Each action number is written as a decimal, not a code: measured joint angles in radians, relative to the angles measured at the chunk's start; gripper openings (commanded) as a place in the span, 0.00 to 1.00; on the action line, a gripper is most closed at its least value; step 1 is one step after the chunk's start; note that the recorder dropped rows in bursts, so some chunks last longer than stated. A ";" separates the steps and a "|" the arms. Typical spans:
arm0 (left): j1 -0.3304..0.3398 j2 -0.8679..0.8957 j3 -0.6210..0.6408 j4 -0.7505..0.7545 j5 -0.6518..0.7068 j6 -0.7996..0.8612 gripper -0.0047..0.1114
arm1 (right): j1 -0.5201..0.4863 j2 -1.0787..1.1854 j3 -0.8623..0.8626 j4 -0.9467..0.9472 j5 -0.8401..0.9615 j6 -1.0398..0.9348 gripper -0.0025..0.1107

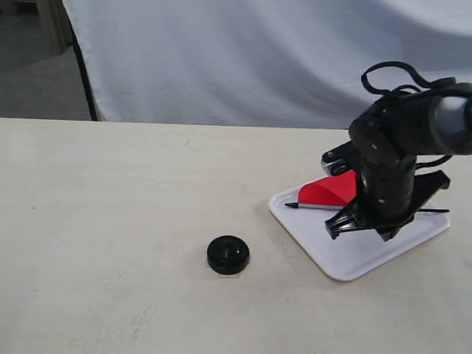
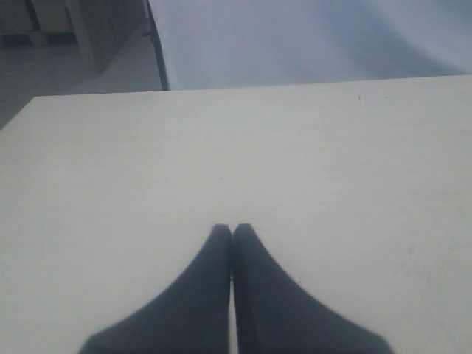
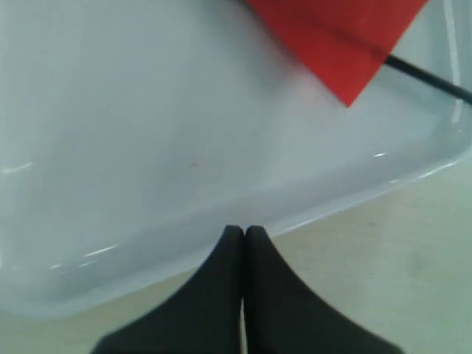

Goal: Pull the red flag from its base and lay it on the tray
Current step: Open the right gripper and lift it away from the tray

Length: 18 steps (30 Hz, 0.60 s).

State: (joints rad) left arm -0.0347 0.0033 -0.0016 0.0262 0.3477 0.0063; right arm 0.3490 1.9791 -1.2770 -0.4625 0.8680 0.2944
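right arm (image 1: 394,152): mostly black, built of bulky rounded housings with a slight sheen, stacked into a thick column.
grey segment (image 1: 452,116): one smooth cylindrical section at the arm's upper end, dull grey against the black joints.
cables (image 1: 391,74): thin and black, looping above the top joint, with another black loop beside the lower housing.
right gripper (image 3: 243,234): two matte black fingers, broad at the root and curving in to narrow rounded tips; plain, with no markings.
left gripper (image 2: 232,228): same pattern, with two dark, matte fingers that have flared bases and slim tips, slightly blurred.
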 measured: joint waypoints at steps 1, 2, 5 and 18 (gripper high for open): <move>0.000 0.000 0.000 0.000 0.000 0.000 0.04 | -0.004 -0.004 -0.005 0.047 0.000 -0.022 0.02; 0.000 0.000 0.000 0.000 0.000 0.000 0.04 | -0.013 -0.009 -0.010 0.095 0.000 -0.049 0.02; 0.000 0.000 0.000 0.000 0.000 0.000 0.04 | -0.063 -0.031 -0.025 0.258 0.000 -0.102 0.02; 0.000 0.000 0.000 0.000 0.000 0.000 0.04 | -0.272 -0.095 -0.028 0.450 0.094 -0.205 0.02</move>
State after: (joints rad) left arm -0.0347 0.0033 -0.0016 0.0262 0.3477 0.0063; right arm 0.0771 1.8844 -1.3049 -0.0122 0.9623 0.0897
